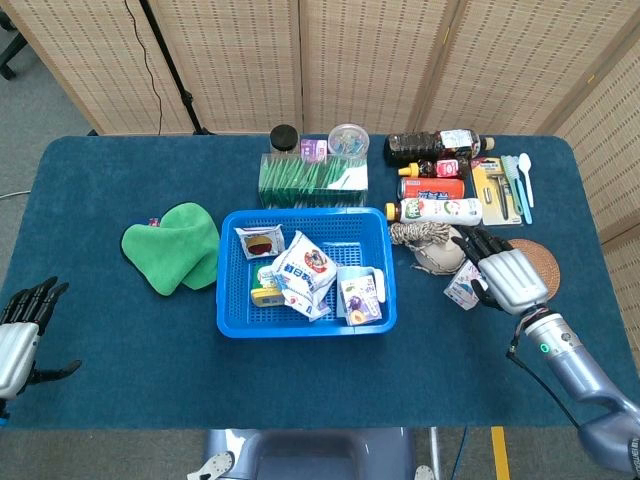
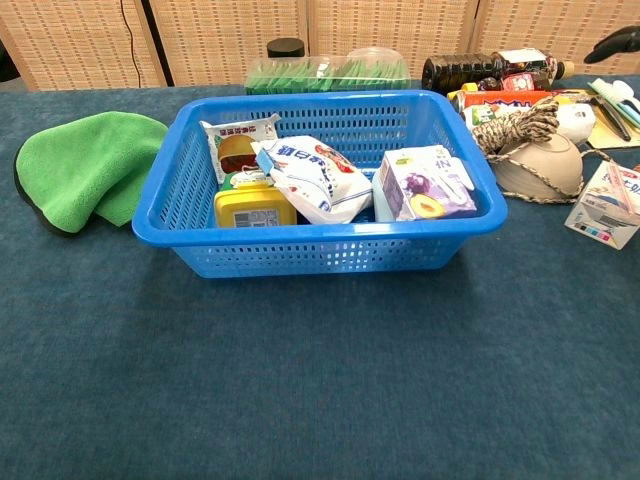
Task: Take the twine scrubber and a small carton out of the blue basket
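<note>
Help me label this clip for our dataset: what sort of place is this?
Probably an indoor lab or demo workspace, not a home kitchen: a table with a blue cloth cover, woven folding screens behind it, and groceries staged beside a blue basket.

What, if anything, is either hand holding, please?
Nothing: the small carton lies free on the table under the right hand; the left hand is empty.

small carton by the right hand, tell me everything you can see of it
The small carton is a white paper-looking box with red lettering and small colored marks on one face. It lies tipped on its side on the blue tablecloth, outside the blue basket, just right of the twine scrubber. The right hand sits over it; whether the fingers touch it is unclear.
</note>
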Tool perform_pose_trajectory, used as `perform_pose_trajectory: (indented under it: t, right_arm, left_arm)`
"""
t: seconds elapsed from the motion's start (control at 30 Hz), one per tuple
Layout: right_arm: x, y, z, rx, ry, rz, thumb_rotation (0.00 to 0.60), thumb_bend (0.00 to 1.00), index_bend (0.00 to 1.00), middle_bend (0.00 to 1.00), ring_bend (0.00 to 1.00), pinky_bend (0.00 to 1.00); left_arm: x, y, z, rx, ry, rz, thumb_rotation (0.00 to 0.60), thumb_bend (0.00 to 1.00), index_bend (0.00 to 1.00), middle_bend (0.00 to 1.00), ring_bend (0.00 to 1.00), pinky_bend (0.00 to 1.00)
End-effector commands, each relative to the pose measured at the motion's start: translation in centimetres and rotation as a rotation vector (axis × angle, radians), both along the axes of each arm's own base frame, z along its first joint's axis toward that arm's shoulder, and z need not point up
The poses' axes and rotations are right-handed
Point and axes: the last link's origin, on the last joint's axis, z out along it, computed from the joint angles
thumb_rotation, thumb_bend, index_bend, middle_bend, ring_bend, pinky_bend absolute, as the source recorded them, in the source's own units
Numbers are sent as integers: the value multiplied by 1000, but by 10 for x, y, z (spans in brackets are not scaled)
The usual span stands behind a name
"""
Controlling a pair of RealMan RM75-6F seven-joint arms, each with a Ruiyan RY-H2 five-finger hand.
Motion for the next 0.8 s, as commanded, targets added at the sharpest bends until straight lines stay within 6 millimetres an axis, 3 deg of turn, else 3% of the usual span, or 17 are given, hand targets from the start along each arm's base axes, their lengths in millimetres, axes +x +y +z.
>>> perform_pose_trajectory:
  t: [0.03, 0.1, 0.17, 0.27, 0.53, 0.8]
  right_arm:
    - [7, 14, 21, -66, -33, 32, 600, 547, 19, 0, 0, 153]
    - [8, 23, 30, -110, -70, 53, 600, 488, 12, 0, 0, 129]
    - [5, 33, 36, -156, -104, 72, 600, 258, 1, 0, 0, 65]
    - [-6, 49, 37, -209, -127, 83, 600, 19, 0, 0, 0, 2]
    - [-35, 94, 27, -311, -118, 66, 600, 0, 0, 0, 0, 0]
    - [-44, 115, 16, -348, -68, 18, 600, 0, 0, 0, 0, 0]
  left_arm:
    - [0, -1, 1, -1, -3, -3, 600, 0, 0, 0, 0, 0]
    - [0, -1, 1, -2, -4, -6, 600, 0, 0, 0, 0, 0]
    - [1, -2, 1, -4, -5, -9, 600, 0, 0, 0, 0, 0]
    - [2, -5, 0, -2, -5, -17, 600, 0, 0, 0, 0, 0]
    - [-2, -19, 1, 43, -9, -17, 600, 0, 0, 0, 0, 0]
    - [-4, -22, 4, 73, 13, -74, 600, 0, 0, 0, 0, 0]
